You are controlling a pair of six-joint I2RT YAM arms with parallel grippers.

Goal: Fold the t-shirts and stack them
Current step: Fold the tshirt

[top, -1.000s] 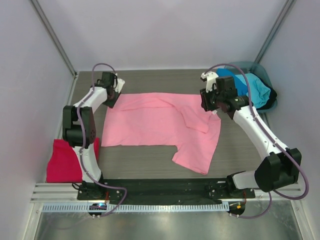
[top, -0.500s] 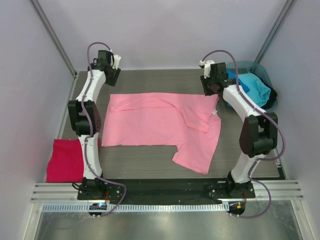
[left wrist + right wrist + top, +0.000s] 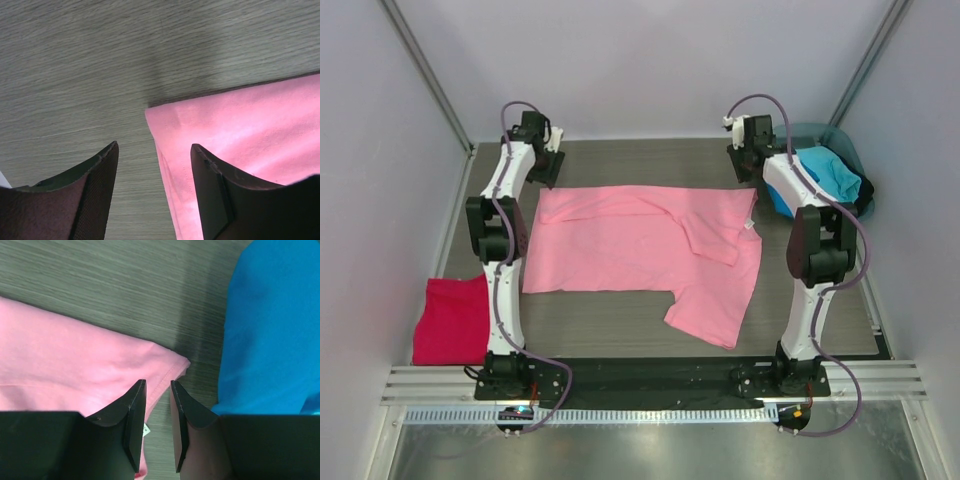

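Left pincer (image 3: 154, 146) hangs spread, right pincer (image 3: 157, 382) barely parted, over the flat pink t-shirt (image 3: 630, 245).

White-shelled arms (image 3: 501, 305) with black joints carry looping mauve cables (image 3: 750, 97) and dark, wedge-shaped fingers (image 3: 95, 195).

**Pale booth, grey wood-grain surface**

A grey surface (image 3: 640, 160) with a fine wood grain fills the middle of the booth; the grain also shows close up in the left wrist view (image 3: 75, 60). Plain white walls close it in at the back (image 3: 640, 70), left (image 3: 370, 200) and right (image 3: 932, 210). Slim metal posts slant up in the left (image 3: 428, 70) and right (image 3: 868, 60) back corners. Along the near edge run ribbed aluminium rails (image 3: 430, 383), then a white toothed strip (image 3: 650, 414), then a brushed steel sheet (image 3: 650, 450) with a dull sheen. The light is even and soft, and the shadows are faint.
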